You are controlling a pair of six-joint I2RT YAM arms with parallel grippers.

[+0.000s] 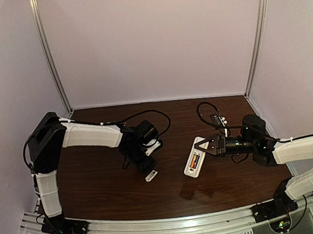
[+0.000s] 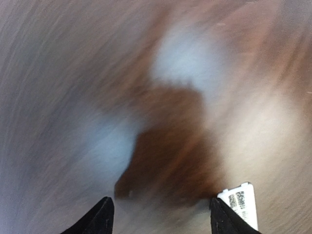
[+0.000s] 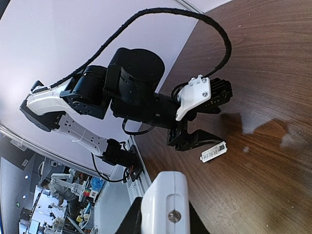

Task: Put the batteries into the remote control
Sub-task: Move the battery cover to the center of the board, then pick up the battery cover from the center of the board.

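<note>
Across the lower half of the overhead frame lies the dark wooden tabletop (image 1: 98, 201). At its right of centre, the right tool (image 1: 207, 146) grips the upper end of the white remote control (image 1: 194, 161), which is held back-up above the wood. Left of centre, the left tool (image 3: 191, 142) hangs with its fingers wide apart and empty, just above a small white labelled cover piece (image 1: 151, 176). The batteries (image 1: 195, 160) sit in the remote's recess; the orange one is plain, the other too small to make out.
</note>
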